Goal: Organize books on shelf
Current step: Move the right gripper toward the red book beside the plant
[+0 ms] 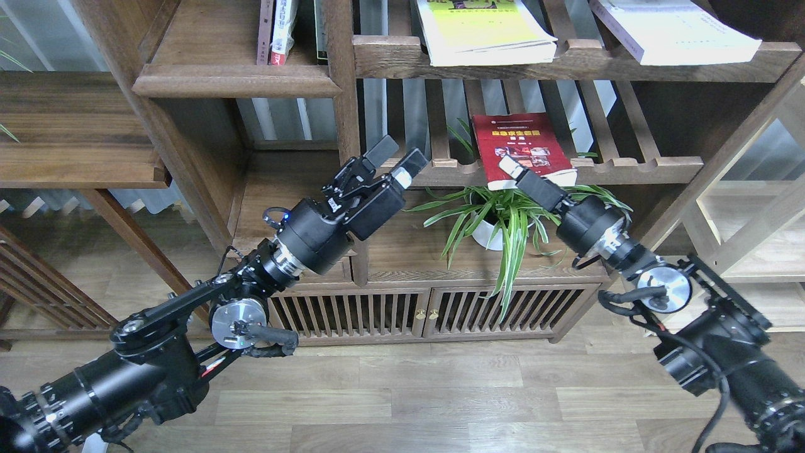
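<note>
The red book [525, 149] lies flat on the lower slatted rack [629, 167], its near end overhanging the rack's scalloped front rail above the plant [503, 220]. The right gripper [508, 167] reaches up to the book's near left corner; its pale tip sits at the book's lower edge, and its fingers are seen end-on, so I cannot tell how far apart they stand or whether they have hold of the book.

The left gripper [395, 162] hangs in front of the upright post [343, 113], near the left end of the lower rack. Its two fingers [381, 151] stand apart with a clear gap, and nothing is between them.

The yellow-green book [481, 31] lies flat on the upper rack [566, 60], near its left end, white page edges facing out over the front rail. The white book [673, 31] lies on the same rack toward the right end, turned at an angle, one corner past the rail.

The shelf [233, 78], a solid dark board with a thick rounded front lip, is left of the post at the level of the upper rack. A few upright books [280, 31] stand at its right end against the post.

The plant stands in a white pot on the cabinet top [409, 251] below the lower rack.
</note>
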`<state>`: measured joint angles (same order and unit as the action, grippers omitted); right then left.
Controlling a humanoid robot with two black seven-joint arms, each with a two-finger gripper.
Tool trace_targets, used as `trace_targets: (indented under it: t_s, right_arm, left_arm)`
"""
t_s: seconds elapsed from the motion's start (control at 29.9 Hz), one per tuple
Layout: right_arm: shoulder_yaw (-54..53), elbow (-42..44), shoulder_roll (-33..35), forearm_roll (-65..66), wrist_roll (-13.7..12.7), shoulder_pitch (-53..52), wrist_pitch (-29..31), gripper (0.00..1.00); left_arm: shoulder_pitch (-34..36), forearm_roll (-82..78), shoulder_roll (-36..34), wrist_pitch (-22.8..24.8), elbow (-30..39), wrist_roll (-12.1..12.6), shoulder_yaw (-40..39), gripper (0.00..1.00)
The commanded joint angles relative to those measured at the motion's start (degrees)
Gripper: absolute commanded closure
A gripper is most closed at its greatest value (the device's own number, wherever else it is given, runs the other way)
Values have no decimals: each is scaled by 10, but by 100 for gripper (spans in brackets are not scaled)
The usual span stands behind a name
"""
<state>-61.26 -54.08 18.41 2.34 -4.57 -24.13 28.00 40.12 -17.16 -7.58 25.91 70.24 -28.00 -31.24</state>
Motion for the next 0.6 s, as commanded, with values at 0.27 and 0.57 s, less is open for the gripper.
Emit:
trace_targets:
  t_s: [0.27,0.57]
  right_arm:
    - [-11,-14,-26,-4,0,2,0,0]
    - [-33,-41,-6,-44,-1,67,0,0]
  left_arm:
    - [0,1,-2,2,-1,0,-54,0]
    - [-5,8,-2,3,-9,0,-84,0]
